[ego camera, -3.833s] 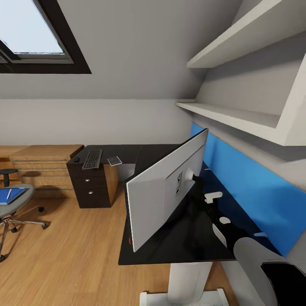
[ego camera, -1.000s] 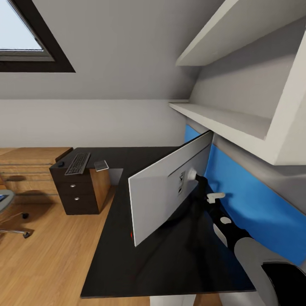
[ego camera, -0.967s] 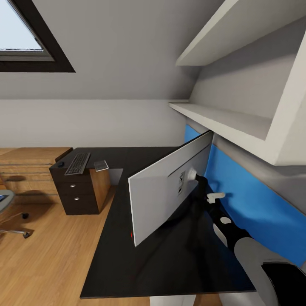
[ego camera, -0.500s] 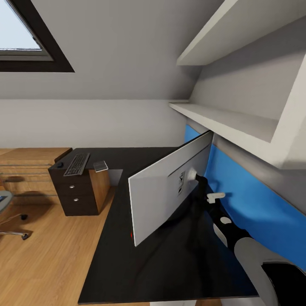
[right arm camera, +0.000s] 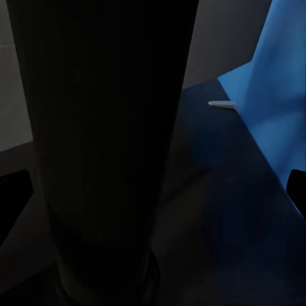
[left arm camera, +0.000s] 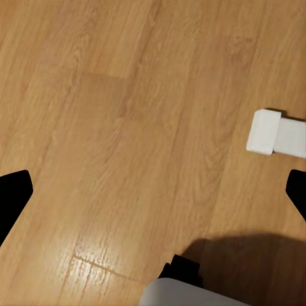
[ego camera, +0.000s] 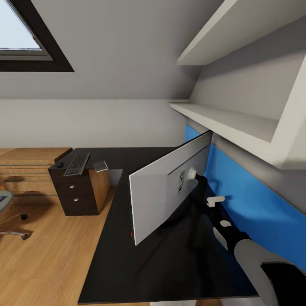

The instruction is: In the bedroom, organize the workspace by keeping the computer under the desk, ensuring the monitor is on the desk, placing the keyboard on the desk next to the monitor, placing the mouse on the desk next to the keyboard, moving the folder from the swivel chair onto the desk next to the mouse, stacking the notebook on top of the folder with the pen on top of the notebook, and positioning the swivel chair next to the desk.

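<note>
On the glossy black desk [ego camera: 170,272] the monitor [ego camera: 165,191] stands tilted, its pale back toward the camera and the blue back panel [ego camera: 250,199] behind it. The right arm [ego camera: 238,246] reaches behind the monitor, near its stand [right arm camera: 102,153]; the right gripper [right arm camera: 156,191] is spread wide around the dark stand, but I cannot tell if it touches it. At the far end of the desk lie the keyboard [ego camera: 77,164], the mouse [ego camera: 60,164] just beside it, and the notebook [ego camera: 100,165]. The swivel chair [ego camera: 6,212] is well apart, on the wooden floor [ego camera: 38,263]. The left gripper [left arm camera: 153,194] hangs wide open and empty above the floor.
</note>
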Controlling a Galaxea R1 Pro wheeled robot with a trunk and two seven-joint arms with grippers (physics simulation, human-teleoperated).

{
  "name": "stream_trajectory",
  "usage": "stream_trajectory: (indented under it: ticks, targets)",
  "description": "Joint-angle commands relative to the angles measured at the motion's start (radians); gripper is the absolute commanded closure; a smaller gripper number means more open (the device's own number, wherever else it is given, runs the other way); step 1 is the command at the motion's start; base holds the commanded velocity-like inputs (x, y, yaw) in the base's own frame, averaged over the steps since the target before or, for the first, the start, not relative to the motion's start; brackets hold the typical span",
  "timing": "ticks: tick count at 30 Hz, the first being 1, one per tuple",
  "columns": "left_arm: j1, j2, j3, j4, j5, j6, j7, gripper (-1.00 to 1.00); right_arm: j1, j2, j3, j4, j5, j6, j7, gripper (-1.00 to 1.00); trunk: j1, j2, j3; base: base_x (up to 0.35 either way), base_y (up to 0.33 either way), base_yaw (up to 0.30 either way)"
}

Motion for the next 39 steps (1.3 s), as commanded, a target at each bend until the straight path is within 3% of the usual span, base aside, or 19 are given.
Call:
stream_trajectory:
  ticks: [1, 8, 19, 24, 28, 30, 32, 35, 39]
  targets:
    - [-0.001, 0.0, -0.009, 0.0, 0.008, -0.003, 0.005, -1.0, -0.001, -0.001, 0.004, 0.001, 0.002, -0.003, -0.002, -1.0, 0.0, -0.001, -0.001, 0.0, 0.0, 0.0]
    - [-0.001, 0.0, -0.009, 0.0, 0.009, -0.003, 0.005, -1.0, 0.0, -0.001, 0.004, 0.001, 0.002, -0.004, -0.002, -1.0, 0.0, -0.001, -0.001, -0.073, 0.0, 0.0]
    - [-0.001, 0.001, -0.009, 0.0, 0.009, -0.002, 0.005, -1.0, -0.001, 0.001, 0.004, -0.004, 0.002, -0.006, -0.001, -1.0, 0.0, -0.001, -0.001, -0.307, 0.023, 0.0]
    - [-0.001, 0.001, -0.009, 0.0, 0.009, -0.002, 0.005, -1.0, 0.0, 0.01, 0.005, -0.049, 0.0, -0.004, -0.007, -1.0, 0.0, -0.001, -0.001, -0.275, 0.156, 0.0]
    - [-0.001, 0.001, -0.008, 0.0, 0.01, -0.003, 0.005, -1.0, 0.0, 0.037, 0.004, -0.085, -0.01, -0.002, -0.052, -1.0, 0.0, -0.001, -0.001, -0.097, 0.062, 0.0]
    - [-0.001, 0.001, -0.007, 0.0, 0.01, -0.003, 0.005, -1.0, 0.009, 0.07, 0.004, -0.131, -0.031, 0.005, -0.169, -1.0, 0.0, -0.001, -0.001, -0.017, 0.011, 0.0]
    - [-0.001, 0.001, -0.007, 0.0, 0.01, -0.003, 0.005, -1.0, 0.03, 0.09, 0.004, -0.174, -0.035, 0.034, -0.222, -1.0, 0.0, -0.001, -0.001, -0.007, 0.004, 0.0]
    - [-0.001, 0.001, -0.007, 0.0, 0.01, -0.003, 0.005, -1.0, 0.101, 0.116, 0.005, -0.333, -0.037, 0.157, -0.304, -1.0, 0.0, -0.001, -0.001, -0.003, 0.002, 0.0]
    - [-0.001, 0.001, -0.007, 0.0, 0.01, -0.003, 0.005, -1.0, 0.248, 0.129, 0.008, -0.644, -0.04, 0.416, -0.391, -1.0, 0.0, -0.001, -0.001, -0.001, 0.0, 0.0]
